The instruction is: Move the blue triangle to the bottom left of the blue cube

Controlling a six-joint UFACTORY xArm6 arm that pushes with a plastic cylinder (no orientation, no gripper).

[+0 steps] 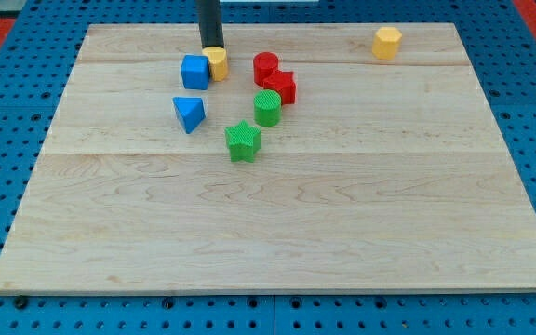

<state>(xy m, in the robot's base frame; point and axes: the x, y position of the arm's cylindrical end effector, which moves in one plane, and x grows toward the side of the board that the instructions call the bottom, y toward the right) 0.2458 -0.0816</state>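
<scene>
The blue triangle lies on the wooden board toward the view's upper left. The blue cube sits just above it, a short gap apart. The triangle is below the cube and very slightly to its left. My tip comes down from the view's top and stands just above a yellow block that touches the blue cube's right side. The tip is up and to the right of the blue cube, well apart from the triangle.
A red cylinder and a red block sit right of the yellow block. A green cylinder and a green star-shaped block lie below them. A yellow hexagonal block sits at the top right. The board's edge meets blue pegboard.
</scene>
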